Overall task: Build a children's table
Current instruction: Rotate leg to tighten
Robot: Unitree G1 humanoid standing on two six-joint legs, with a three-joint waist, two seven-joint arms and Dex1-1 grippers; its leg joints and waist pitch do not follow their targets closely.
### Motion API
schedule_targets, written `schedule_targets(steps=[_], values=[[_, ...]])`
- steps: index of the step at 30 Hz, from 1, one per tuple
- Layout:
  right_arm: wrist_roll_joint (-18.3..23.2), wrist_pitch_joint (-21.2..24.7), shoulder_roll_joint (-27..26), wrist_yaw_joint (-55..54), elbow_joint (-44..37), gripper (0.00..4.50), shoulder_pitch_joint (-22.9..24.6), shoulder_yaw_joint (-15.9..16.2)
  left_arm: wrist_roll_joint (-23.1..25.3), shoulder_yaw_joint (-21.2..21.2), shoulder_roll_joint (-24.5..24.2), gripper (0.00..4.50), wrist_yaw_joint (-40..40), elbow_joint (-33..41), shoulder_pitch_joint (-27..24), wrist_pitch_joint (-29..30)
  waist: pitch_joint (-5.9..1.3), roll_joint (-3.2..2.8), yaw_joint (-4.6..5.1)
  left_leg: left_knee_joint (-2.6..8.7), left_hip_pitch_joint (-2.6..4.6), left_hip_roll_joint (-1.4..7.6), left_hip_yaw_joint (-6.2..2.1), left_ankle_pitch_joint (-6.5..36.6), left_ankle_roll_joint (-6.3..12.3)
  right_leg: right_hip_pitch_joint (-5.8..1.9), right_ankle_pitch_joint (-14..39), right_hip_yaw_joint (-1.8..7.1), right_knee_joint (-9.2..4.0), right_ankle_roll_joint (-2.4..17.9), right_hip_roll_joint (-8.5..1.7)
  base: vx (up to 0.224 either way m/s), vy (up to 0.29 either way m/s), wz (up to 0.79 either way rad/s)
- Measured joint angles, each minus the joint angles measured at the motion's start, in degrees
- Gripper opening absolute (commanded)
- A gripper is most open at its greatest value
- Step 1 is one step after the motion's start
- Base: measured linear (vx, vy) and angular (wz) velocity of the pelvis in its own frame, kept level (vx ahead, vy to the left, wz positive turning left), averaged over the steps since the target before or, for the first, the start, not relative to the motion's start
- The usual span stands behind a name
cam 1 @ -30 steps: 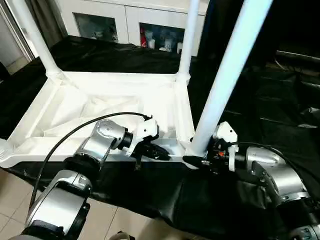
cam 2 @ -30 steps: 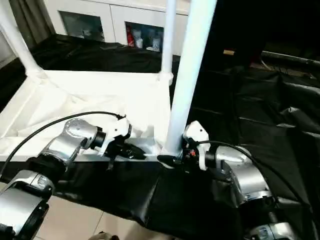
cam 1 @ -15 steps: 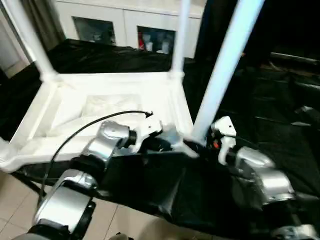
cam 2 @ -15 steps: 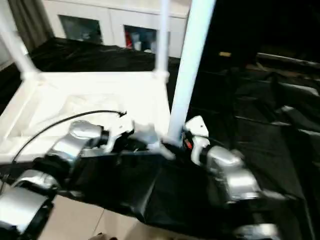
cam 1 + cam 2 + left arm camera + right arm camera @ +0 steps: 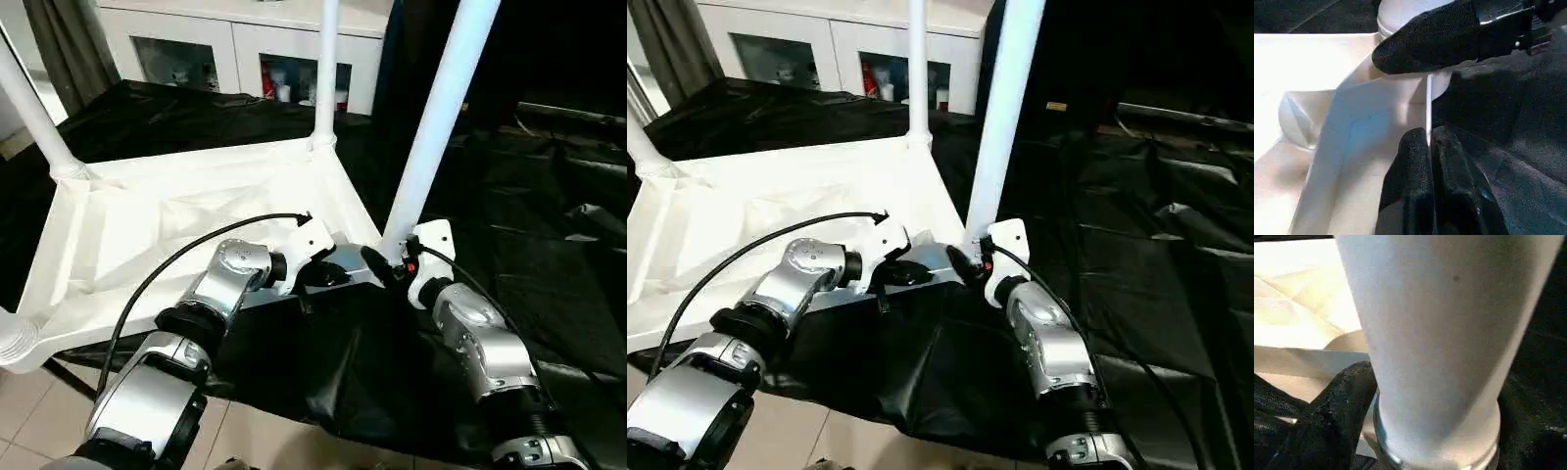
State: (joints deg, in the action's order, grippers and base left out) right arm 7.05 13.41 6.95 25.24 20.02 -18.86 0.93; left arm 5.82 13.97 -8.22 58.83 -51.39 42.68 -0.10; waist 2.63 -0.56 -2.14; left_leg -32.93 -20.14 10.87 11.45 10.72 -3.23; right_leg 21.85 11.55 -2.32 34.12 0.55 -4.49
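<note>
The children's table lies upside down on black cloth, its white top (image 5: 147, 225) showing the ribbed underside. Three white legs stand up from it: two at the far corners (image 5: 34, 113) (image 5: 326, 69) and one at the near right corner (image 5: 436, 117). A round socket (image 5: 15, 338) sits at the near left corner. My left gripper (image 5: 328, 277) is shut on the thin near rim, close to the right corner; in the left wrist view its fingertips (image 5: 1415, 147) straddle that edge. My right gripper (image 5: 384, 264) clasps the foot of the near right leg, one finger (image 5: 1337, 406) pressed against it.
Crumpled black cloth (image 5: 549, 196) covers the work surface and hangs over its front edge. A white cabinet with glass doors (image 5: 196, 49) stands behind. Tiled floor (image 5: 29, 441) shows below the front edge. A black cable (image 5: 167, 264) loops over my left forearm.
The table top has turned, its near right corner swinging away from me. Both grippers kept their places on the rim and the leg. The camera has shifted too.
</note>
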Motion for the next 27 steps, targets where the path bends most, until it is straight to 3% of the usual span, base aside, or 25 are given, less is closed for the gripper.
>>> schedule_targets(steps=[5, 11, 19, 27], values=[[1.87, 0.06, 8.05, 12.76, -3.94, 3.79, 2.3, 2.79, -0.99, 1.02, -1.9, 0.0, 6.81, 1.11, -0.5, -1.73, -0.18, -0.92, -0.5, 0.1, -0.19, 0.05, -0.03, 0.0, 0.02, 0.07, 0.13, -0.11, 0.01, -0.22, 0.01, 0.0, 0.0, 0.0], [4.09, 0.71, 15.83, 25.49, -7.86, 3.79, 4.09, 4.77, -1.55, 2.39, -4.33, 0.0, 13.83, 1.71, -0.7, -3.32, -0.13, -1.02, -1.33, 0.15, -0.38, 0.13, -0.05, -0.13, 0.39, 0.19, 0.24, -0.27, -0.03, -0.22, 0.04, 0.0, 0.0, 0.0], [5.82, 1.67, 18.53, 32.68, -9.36, 3.79, 4.76, 6.45, -2.33, 2.66, -6.13, 0.0, 18.97, 2.24, -1.55, -3.72, -0.12, -0.92, -1.42, 0.0, -0.35, 0.15, -0.02, 0.04, 0.08, 0.11, 0.23, -0.23, 0.03, -0.2, 0.03, 0.0, 0.0, 0.0], [6.12, 2.21, 18.37, 33.38, -8.64, 3.15, 4.12, 6.47, -2.8, 2.65, -6.62, 0.0, 19.76, 2.83, -1.93, -3.49, -0.1, -0.61, -1.41, 0.01, -0.37, 0.17, -0.02, -0.13, 0.36, 0.14, 0.23, -0.27, 0.05, -0.21, 0.02, 0.0, 0.0, 0.0]])
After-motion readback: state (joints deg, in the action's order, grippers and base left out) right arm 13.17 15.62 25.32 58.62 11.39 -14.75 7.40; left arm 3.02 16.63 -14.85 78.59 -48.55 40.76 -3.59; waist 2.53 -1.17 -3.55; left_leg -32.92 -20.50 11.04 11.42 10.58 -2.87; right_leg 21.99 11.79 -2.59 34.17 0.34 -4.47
